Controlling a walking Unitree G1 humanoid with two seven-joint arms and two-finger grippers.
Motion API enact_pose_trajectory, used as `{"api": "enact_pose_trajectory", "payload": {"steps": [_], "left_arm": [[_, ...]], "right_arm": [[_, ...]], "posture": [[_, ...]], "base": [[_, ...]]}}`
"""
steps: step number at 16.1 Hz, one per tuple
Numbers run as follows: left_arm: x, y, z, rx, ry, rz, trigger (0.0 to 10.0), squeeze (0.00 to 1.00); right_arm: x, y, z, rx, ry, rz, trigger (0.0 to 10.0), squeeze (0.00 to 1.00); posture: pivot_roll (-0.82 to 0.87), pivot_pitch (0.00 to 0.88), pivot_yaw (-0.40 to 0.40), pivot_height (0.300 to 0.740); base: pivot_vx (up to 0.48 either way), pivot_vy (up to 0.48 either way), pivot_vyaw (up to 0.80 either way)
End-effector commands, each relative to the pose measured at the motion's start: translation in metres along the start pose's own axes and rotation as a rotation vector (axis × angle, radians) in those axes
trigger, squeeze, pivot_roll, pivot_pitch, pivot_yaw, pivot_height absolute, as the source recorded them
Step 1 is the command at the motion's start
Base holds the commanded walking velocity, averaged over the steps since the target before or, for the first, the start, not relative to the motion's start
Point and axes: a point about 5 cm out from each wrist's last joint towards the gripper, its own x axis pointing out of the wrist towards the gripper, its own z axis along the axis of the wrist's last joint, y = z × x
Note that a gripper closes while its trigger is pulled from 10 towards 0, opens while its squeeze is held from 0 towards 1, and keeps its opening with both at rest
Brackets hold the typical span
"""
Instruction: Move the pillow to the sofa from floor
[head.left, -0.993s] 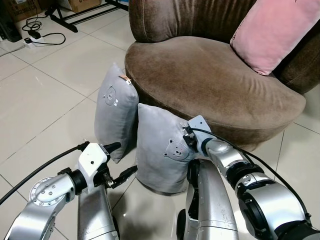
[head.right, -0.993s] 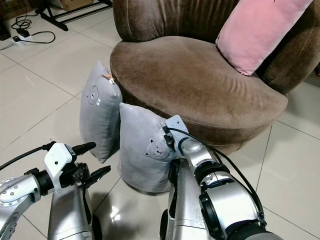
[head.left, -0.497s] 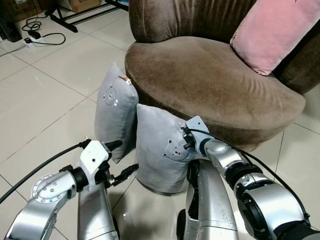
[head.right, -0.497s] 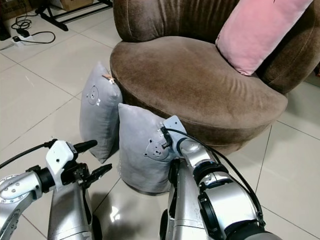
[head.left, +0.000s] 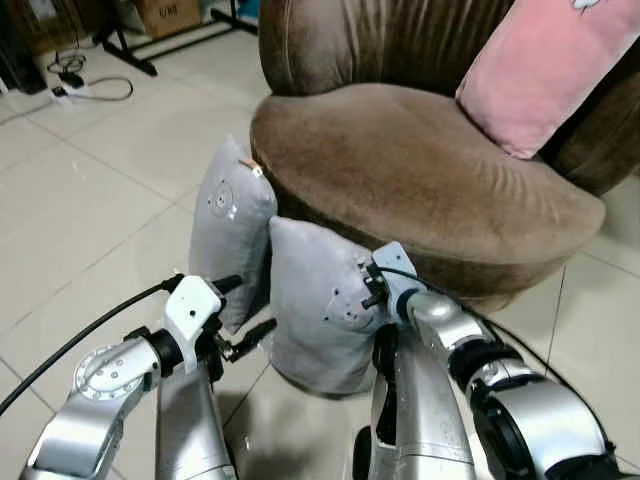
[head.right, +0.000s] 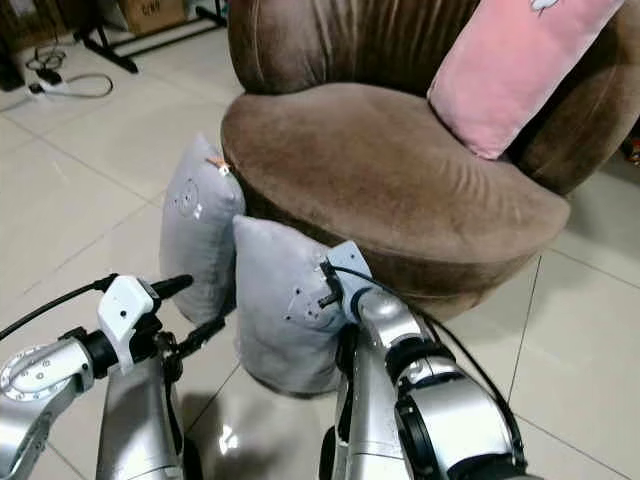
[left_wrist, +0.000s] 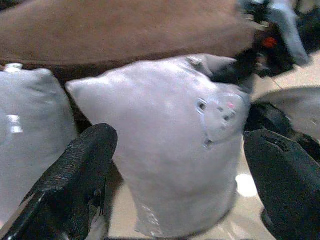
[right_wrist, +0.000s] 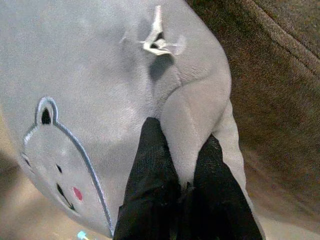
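Two pincers | right (right_wrist: 185, 165) pinching grey pillow (head.left: 315, 310) corner | left (left_wrist: 175, 170) spread, level, facing pillow

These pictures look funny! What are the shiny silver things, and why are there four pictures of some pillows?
The silver things are a robot's two arms. Two pictures come from cameras in its head, looking down; the other two come from cameras on its wrists. On the floor, two grey bear pillows lean against a brown sofa that has a pink pillow on it. The right gripper has its jaws pinched shut on a fold of the nearer grey pillow. The left gripper waits beside it, jaws open. The farther grey pillow stands untouched.
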Motion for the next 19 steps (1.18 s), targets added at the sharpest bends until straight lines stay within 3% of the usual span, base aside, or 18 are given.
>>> {"api": "enact_pose_trajectory", "payload": {"steps": [1, 4, 5, 6, 7, 8, 9, 12, 16, 19], "left_arm": [[-0.003, 0.003, -0.002, 0.006, 0.003, 0.054, 10.0, 0.0], [-0.01, 0.001, -0.003, 0.013, -0.017, 0.157, 10.0, 0.0], [-0.009, 0.004, 0.001, 0.054, -0.009, 0.2, 10.0, 0.0], [-0.008, 0.007, 0.004, 0.054, -0.011, 0.261, 10.0, 0.0], [-0.007, 0.008, 0.005, 0.049, -0.013, 0.281, 10.0, 0.0], [-0.004, 0.015, 0.006, 0.022, -0.054, 0.38, 10.0, 0.0], [-0.002, 0.017, 0.006, 0.015, -0.069, 0.426, 10.0, 0.0], [0.01, 0.009, 0.013, 0.015, -0.097, 0.423, 10.0, 0.0], [0.008, 0.009, 0.013, -0.031, -0.12, 0.485, 10.0, 0.0], [0.015, 0.003, 0.017, -0.021, -0.128, 0.445, 10.0, 0.0]], "right_arm": [[-0.001, 0.002, -0.001, 0.06, -0.029, 0.028, 0.0, 0.0], [-0.009, 0.003, -0.001, 0.149, -0.154, 0.127, 0.0, 0.0], [-0.017, 0.004, -0.001, 0.185, -0.226, 0.14, 0.0, 0.0], [-0.026, 0.005, -0.001, 0.215, -0.286, 0.135, 2.5, 0.0], [-0.029, 0.005, -0.001, 0.212, -0.302, 0.125, 9.6, 0.0], [-0.043, 0.004, 0.002, 0.21, -0.38, 0.065, 10.0, 0.0], [-0.048, -0.001, -0.001, 0.24, -0.38, 0.004, 10.0, 0.0], [-0.063, -0.001, -0.004, 0.279, -0.391, -0.035, 10.0, 0.0], [-0.079, -0.007, 0.006, 0.317, -0.412, -0.081, 10.0, 0.0], [-0.089, -0.01, 0.005, 0.333, -0.391, -0.127, 10.0, 0.0]], "posture": [[0.03, 0.0, -0.045, 0.42], [0.01, 0.0, -0.036, 0.42], [0.01, 0.0, -0.036, 0.42], [0.01, 0.0, -0.036, 0.42], [0.01, 0.0, -0.036, 0.42], [-0.01, 0.0, -0.038, 0.42], [-0.02, 0.0, -0.036, 0.42], [-0.02, 0.0, -0.042, 0.44], [-0.05, 0.0, -0.042, 0.475], [-0.05, 0.0, -0.029, 0.505]], "base": [[0.0, 0.0, 0.0], [0.0, 0.0, 0.0], [0.0, 0.0, 0.0], [0.0, 0.0, 0.0], [0.0, 0.0, 0.0], [0.0, 0.0, 0.0], [0.0, 0.0, 0.0], [0.0, 0.0, 0.0], [0.0, 0.0, 0.0], [0.0, 0.0, 0.0]]}}
